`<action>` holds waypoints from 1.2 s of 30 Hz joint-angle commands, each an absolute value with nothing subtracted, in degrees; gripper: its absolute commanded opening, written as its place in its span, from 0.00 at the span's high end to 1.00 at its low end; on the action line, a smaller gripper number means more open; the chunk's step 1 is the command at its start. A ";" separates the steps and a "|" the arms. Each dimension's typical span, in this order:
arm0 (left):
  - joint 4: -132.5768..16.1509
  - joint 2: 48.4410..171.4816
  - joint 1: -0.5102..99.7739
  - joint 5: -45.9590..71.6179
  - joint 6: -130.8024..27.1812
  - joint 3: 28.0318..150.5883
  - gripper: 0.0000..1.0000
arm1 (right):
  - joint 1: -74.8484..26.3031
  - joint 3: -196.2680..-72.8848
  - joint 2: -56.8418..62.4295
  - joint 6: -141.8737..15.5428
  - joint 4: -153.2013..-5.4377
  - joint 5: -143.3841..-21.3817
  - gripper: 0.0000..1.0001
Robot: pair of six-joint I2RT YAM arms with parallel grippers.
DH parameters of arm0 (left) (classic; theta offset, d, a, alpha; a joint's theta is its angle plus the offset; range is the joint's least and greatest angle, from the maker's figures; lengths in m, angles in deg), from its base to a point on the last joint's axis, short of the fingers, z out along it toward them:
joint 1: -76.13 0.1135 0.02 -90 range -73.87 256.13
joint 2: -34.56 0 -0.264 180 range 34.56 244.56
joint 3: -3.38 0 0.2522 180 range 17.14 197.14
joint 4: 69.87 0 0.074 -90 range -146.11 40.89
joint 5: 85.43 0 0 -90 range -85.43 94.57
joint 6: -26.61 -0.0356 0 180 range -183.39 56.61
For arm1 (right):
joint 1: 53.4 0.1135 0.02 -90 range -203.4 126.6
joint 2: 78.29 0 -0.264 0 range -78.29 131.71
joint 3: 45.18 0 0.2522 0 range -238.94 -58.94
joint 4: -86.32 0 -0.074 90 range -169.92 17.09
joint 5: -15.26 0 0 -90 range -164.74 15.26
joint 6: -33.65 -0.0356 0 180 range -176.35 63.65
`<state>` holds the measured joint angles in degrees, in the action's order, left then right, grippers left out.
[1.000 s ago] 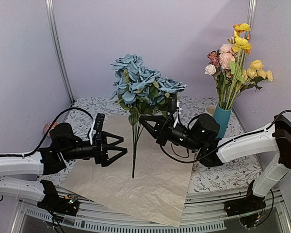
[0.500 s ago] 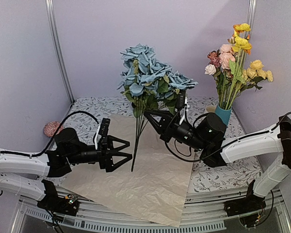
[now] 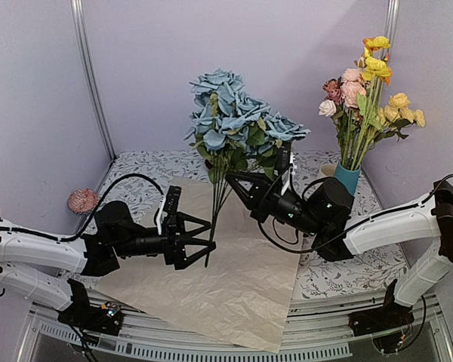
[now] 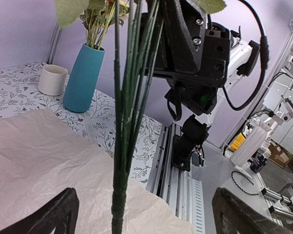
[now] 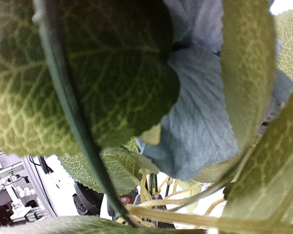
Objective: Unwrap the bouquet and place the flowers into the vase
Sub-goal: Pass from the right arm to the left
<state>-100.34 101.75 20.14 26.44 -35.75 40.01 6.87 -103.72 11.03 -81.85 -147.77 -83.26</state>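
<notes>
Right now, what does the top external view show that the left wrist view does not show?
Only the top external view: the blue blooms and a pink round thing by the left wall. Only the left wrist view: lab equipment beyond the table. Both: the green stems, the teal vase, the crinkled paper and the right arm.

Cannot make out the right tool (image 3: 232,183) past blurred leaves (image 5: 88,73) filling its wrist view; loses flowers' (image 4: 129,112) blooms above left wrist view's top edge.
</notes>
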 commanded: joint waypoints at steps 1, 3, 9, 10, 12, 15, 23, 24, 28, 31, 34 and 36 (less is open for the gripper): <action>-102.61 102.77 18.67 25.58 -36.84 42.04 0.03 | 7.07 -102.97 9.57 -81.84 -150.59 -83.52 0.98; -102.60 103.20 18.63 25.66 -36.85 42.34 0.04 | 7.07 -102.96 9.52 -81.73 -150.53 -83.54 0.98; -102.81 104.62 18.31 26.06 -36.79 43.15 0.09 | 7.15 -102.97 9.69 -82.01 -150.58 -83.73 0.98; -102.93 104.79 18.33 26.06 -36.82 43.17 0.09 | 7.16 -103.00 9.72 -82.12 -150.63 -83.78 0.98; -103.27 105.07 18.21 26.10 -36.76 43.31 0.10 | 7.11 -102.97 9.84 -82.25 -150.75 -83.76 0.98; -103.70 105.53 18.22 25.94 -36.68 43.56 0.13 | 7.16 -103.05 9.87 -82.35 -150.90 -83.83 0.98; -103.07 106.53 18.21 25.17 -36.70 44.39 0.42 | 7.16 -102.80 9.64 -82.45 -151.28 -83.88 0.98; -102.93 106.63 18.29 24.90 -36.72 44.32 0.44 | 7.16 -102.66 9.52 -82.41 -151.23 -83.90 0.98; -102.93 106.89 18.23 24.40 -36.46 43.46 0.49 | 7.21 -102.49 9.00 -82.28 -151.09 -83.87 0.98; -103.39 107.03 18.26 24.09 -36.21 42.59 0.56 | 7.20 -102.37 8.58 -82.25 -150.98 -83.64 0.98; -103.22 107.64 18.30 24.71 -35.99 42.37 0.68 | 7.17 -102.20 8.41 -82.15 -151.00 -83.58 0.98; -103.22 107.93 18.25 25.07 -35.73 42.29 0.78 | 7.19 -102.31 8.42 -82.19 -150.98 -83.54 0.97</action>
